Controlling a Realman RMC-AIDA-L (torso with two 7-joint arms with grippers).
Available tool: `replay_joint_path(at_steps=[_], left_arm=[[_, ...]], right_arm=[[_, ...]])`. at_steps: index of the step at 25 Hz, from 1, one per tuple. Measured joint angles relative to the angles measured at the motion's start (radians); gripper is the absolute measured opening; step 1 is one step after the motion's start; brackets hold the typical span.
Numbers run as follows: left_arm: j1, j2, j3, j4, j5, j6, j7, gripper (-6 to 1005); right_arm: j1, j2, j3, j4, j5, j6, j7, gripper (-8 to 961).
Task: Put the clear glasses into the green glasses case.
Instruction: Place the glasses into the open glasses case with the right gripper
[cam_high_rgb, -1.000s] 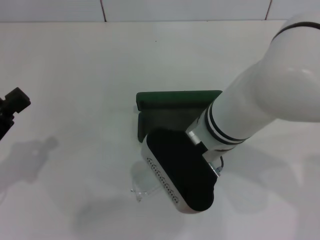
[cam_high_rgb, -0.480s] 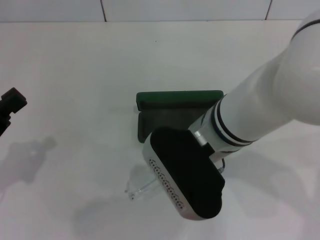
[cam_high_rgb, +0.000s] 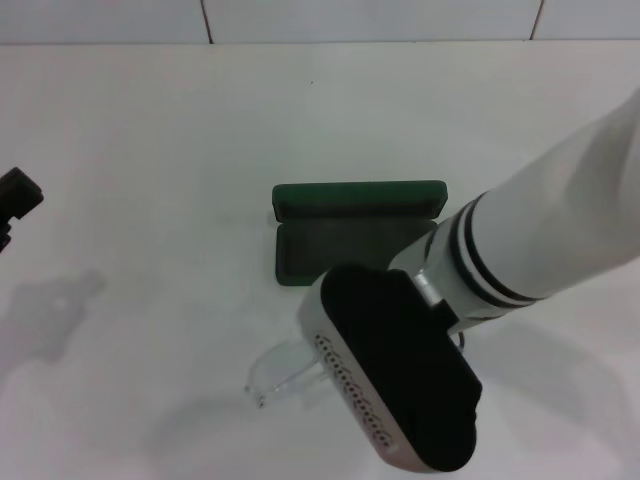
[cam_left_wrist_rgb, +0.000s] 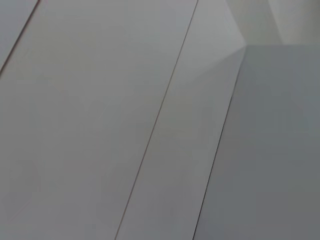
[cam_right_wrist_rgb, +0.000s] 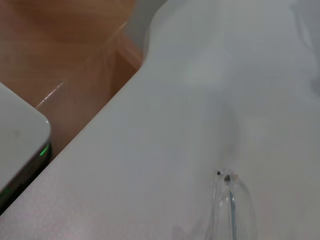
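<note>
The right gripper (cam_high_rgb: 330, 375) holds the clear glasses (cam_high_rgb: 275, 372), near the open green glasses case (cam_high_rgb: 345, 245). Lift level, lower inside squarely.

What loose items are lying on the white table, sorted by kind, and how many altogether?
Clear glasses: 0
Green glasses case, lying open: 1
Total: 1
</note>
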Motion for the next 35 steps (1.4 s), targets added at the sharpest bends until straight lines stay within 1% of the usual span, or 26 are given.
replay_joint_path(at_steps=[3, 11, 18, 30, 35], left_arm=[[0.001, 0.001, -0.001, -0.001, -0.005, 0.0, 0.004, 48], [-0.004, -0.002, -0.001, -0.002, -0.007, 0.0, 0.006, 49], [-0.006, -0.006, -0.001, -0.002, -0.007, 0.0, 0.008, 49], [-0.007, -0.012, -0.001, -0.002, -0.006, 0.0, 0.008, 49], [-0.008, -0.014, -0.001, -0.002, -0.005, 0.0, 0.006, 49]], right_arm=[[-0.027, 0.0, 0.005, -0.046, -0.06, -0.013, 0.028, 65], [-0.033, 0.0, 0.017, -0.067, -0.153, -0.004, 0.117, 68], [-0.037, 0.0, 0.017, -0.016, -0.182, 0.085, 0.17, 70], [-0.027, 0.0, 0.028, 0.082, -0.209, 0.192, 0.268, 73], [-0.028, 0.0, 0.03, 0.102, -0.217, 0.209, 0.292, 74]])
